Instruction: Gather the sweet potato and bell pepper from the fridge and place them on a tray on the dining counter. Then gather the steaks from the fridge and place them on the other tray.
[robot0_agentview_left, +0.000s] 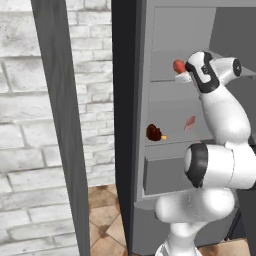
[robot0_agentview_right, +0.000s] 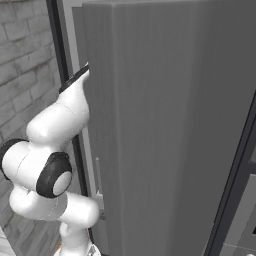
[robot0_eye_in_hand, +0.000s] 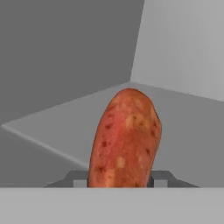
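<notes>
Arm is reaching into the open fridge (robot0_agentview_left: 165, 165), hand up at the upper shelf. Gripper (robot0_eye_in_hand: 120, 180) is part-open with the jaws on either side of the sweet potato (robot0_eye_in_hand: 126, 140); hand view shows the potato standing up between the fingertips (robot0_eye_in_hand: 159, 178), reddish-orange skin with pale and dark spots. It looks gripped. Whether its lower end is on the shelf or off it, can't tell.

In the left base view the sweet potato (robot0_agentview_left: 179, 66) sits at the front of the hand, level with the fridge's upper shelf, left of the wrist.

One shelf down in the fridge: a dark brown lump with an orange tip (robot0_agentview_left: 155, 133) near the left wall, and a pinkish-red flat piece (robot0_agentview_left: 190, 123) to its right, probably a steak. Below that shelf is the grey drawer (robot0_agentview_left: 165, 175).

Right base view: fridge door (robot0_agentview_right: 165, 125) blocks the interior; the arm disappears behind its edge.
</notes>
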